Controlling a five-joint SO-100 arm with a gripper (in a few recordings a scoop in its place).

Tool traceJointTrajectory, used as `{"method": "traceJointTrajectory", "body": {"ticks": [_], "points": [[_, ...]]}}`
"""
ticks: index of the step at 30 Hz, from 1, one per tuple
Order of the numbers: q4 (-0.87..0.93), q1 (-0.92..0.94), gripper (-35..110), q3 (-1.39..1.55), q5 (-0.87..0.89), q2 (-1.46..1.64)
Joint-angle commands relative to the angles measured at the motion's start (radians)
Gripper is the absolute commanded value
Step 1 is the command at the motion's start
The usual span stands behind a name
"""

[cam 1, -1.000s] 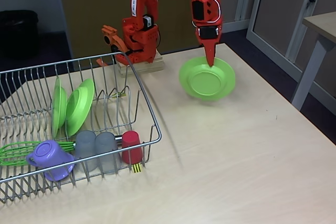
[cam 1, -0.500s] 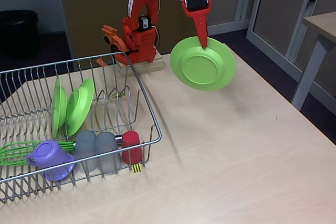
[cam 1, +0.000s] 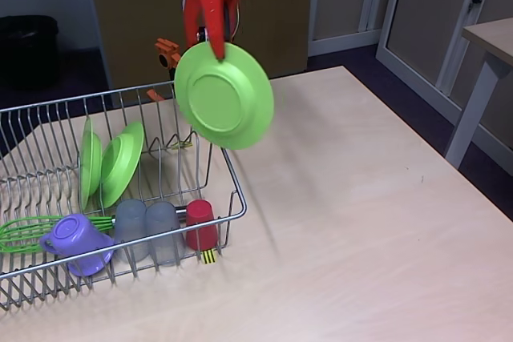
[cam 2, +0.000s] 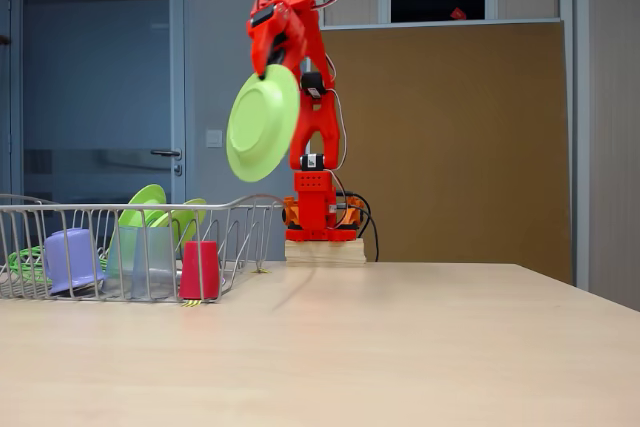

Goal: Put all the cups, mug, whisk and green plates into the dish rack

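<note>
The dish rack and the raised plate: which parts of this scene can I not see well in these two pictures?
- The dish rack: its left end is cut off by the edge in both fixed views.
- The whisk: its handle is hidden behind the mug and cups.
- The gripper: one of its fingertips is hidden behind the held green plate.
- The arm's base: covered by that plate in a fixed view.

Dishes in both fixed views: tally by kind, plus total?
Green plates: 3, two standing in the dish rack at and, one held up in the gripper at
Grey cups: 2
Red cup: 1
Purple mug: 1
Whisk: 1
Total: 8
</note>
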Motion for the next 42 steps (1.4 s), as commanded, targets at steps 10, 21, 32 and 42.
{"method": "traceJointTrajectory", "body": {"ticks": [10, 21, 32, 42], "points": [[-0.235, 0.222, 0, 0.555, -0.067, 0.258], [-0.319, 0.319, 0, 0.750, -0.123, 0.301], [-0.462, 0.357, 0, 0.951, -0.031, 0.282], [-0.483, 0.319, 8, 1.037, -0.126, 0.362]]}}
